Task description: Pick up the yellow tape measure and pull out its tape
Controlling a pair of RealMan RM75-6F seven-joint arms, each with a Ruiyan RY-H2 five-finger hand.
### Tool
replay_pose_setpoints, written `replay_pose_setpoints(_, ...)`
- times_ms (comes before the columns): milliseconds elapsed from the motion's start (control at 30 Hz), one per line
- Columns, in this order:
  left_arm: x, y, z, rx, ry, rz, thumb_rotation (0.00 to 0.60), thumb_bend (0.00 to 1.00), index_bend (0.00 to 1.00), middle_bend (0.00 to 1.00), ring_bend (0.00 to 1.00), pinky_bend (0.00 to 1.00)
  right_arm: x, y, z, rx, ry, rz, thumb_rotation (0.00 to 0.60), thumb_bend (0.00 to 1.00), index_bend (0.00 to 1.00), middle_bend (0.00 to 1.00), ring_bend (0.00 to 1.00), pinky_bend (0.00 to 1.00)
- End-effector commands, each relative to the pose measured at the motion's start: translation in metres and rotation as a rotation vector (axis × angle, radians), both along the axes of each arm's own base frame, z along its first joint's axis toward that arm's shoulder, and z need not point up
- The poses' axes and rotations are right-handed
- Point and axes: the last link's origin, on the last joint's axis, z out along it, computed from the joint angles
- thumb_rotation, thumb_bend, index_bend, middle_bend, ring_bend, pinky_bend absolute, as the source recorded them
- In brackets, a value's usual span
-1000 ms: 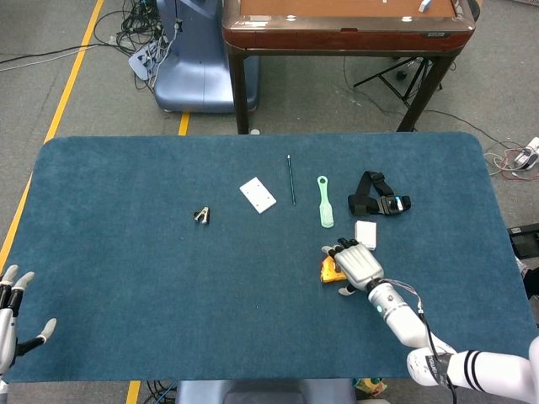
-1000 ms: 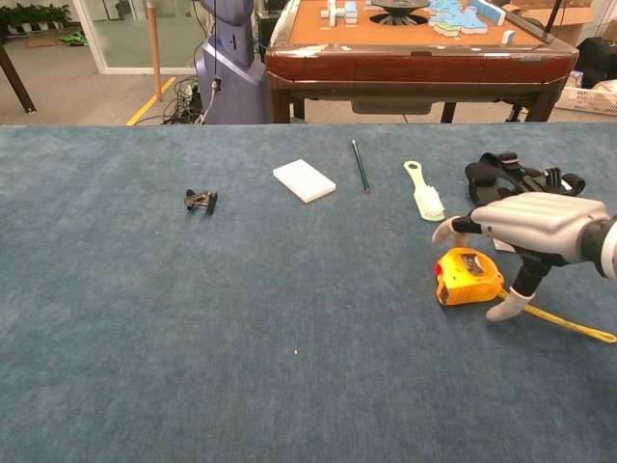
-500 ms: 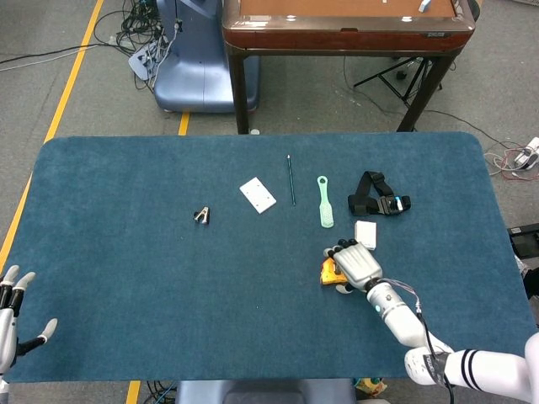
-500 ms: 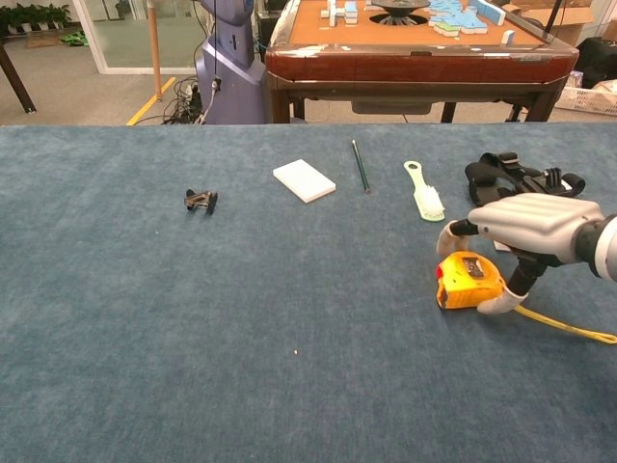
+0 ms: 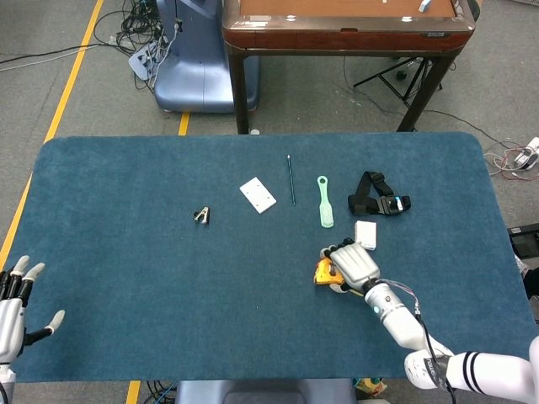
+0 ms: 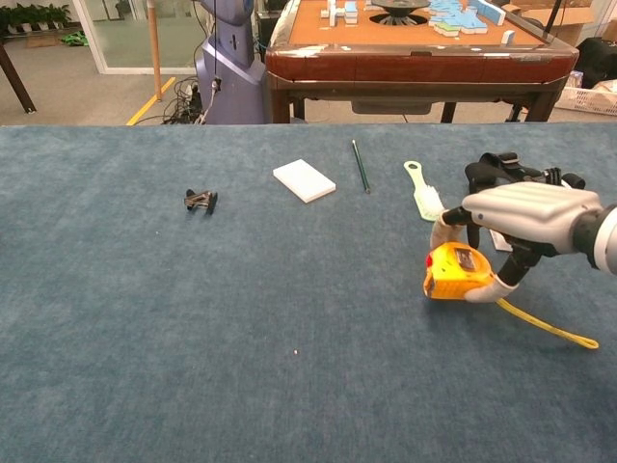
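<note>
The yellow tape measure (image 5: 323,272) (image 6: 455,272) sits tilted at the table's right side. My right hand (image 5: 355,263) (image 6: 521,214) grips it, fingers over the far side and thumb under the near edge. A short length of yellow tape (image 6: 542,326) trails out of the case to the right and lies on the blue cloth. Whether the case has left the cloth I cannot tell. My left hand (image 5: 13,307) stays at the table's near left corner, fingers spread and holding nothing; the chest view does not show it.
Behind the tape measure lie a green brush (image 6: 423,191), a black strap (image 6: 511,172), a pencil (image 6: 361,166) and a white pad (image 6: 304,180). A small white box (image 5: 365,234) lies by my right hand. A black clip (image 6: 201,200) lies further left. A wooden table (image 6: 405,58) stands beyond.
My right hand closed its thumb and fingers around the tape measure and shifted it slightly left, tilting the case. The left hand drifted slightly.
</note>
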Motion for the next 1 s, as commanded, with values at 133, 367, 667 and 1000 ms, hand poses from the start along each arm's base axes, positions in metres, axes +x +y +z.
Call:
replay_pose_setpoints(133, 0.015, 0.038, -0.003, -0.043, -0.050, -0.075, 0.600, 0.21, 0.13, 0.00, 0.00, 0.00, 0.033, -0.005, 0.017, -0.055, -0.101, 0.033, 0.600, 0.57, 0.56, 0.57, 0.41, 0.24)
replay_pose_setpoints(367, 0.044, 0.084, -0.025, -0.119, -0.218, -0.125, 0.600, 0.21, 0.13, 0.00, 0.00, 0.00, 0.074, -0.005, 0.027, -0.099, -0.156, 0.083, 0.600, 0.58, 0.59, 0.60, 0.46, 0.25)
replay_pose_setpoints(667, 0.081, 0.117, -0.059, -0.206, -0.494, -0.113, 0.600, 0.21, 0.09, 0.00, 0.00, 0.00, 0.113, -0.002, 0.017, -0.124, -0.228, 0.054, 0.600, 0.62, 0.61, 0.63, 0.50, 0.27)
replay_pose_setpoints(1000, 0.111, 0.134, -0.091, -0.257, -0.635, -0.107, 0.600, 0.21, 0.02, 0.00, 0.00, 0.00, 0.151, -0.002, -0.003, -0.128, -0.286, 0.044, 0.600, 0.68, 0.63, 0.64, 0.55, 0.28)
